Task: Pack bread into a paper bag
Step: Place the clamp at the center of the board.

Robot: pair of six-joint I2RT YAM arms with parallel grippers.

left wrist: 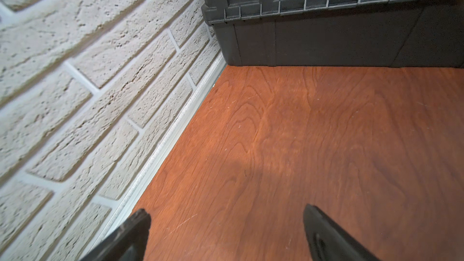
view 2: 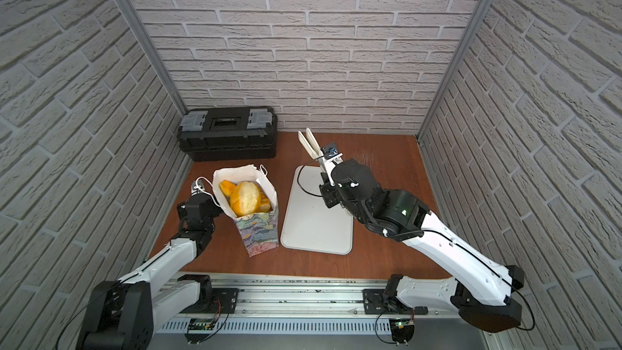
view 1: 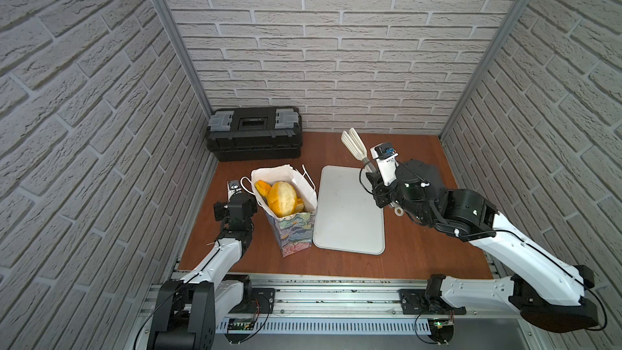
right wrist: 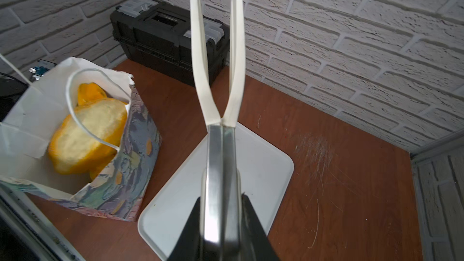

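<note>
Top views first: the paper bag [view 1: 292, 230] stands upright on the worktop [view 1: 404, 257], between the left arm [view 1: 235, 210] and the white tray [view 1: 346, 230]. The bread [view 1: 282, 198] sits inside it, the big floury loaf riding right at the mouth. No bread shows on the tray. In the far corner sits a black toolbox [view 1: 255, 132].

Left wrist view: the left tool [left wrist: 224, 212] is spread wide over bare wood, nothing between its jaws.

Right wrist view: the right tool [right wrist: 221, 199] is clamped on the metal handles of the tongs [right wrist: 221, 159], white tips raised, slightly apart, carrying nothing.

My read: packing looks done. The pieces look glossy, light and stiff, apt to slip, so pinch across the middle. The bag is thin paper and top-heavy; take the cord handles [right wrist: 69, 96], not the wall.
</note>
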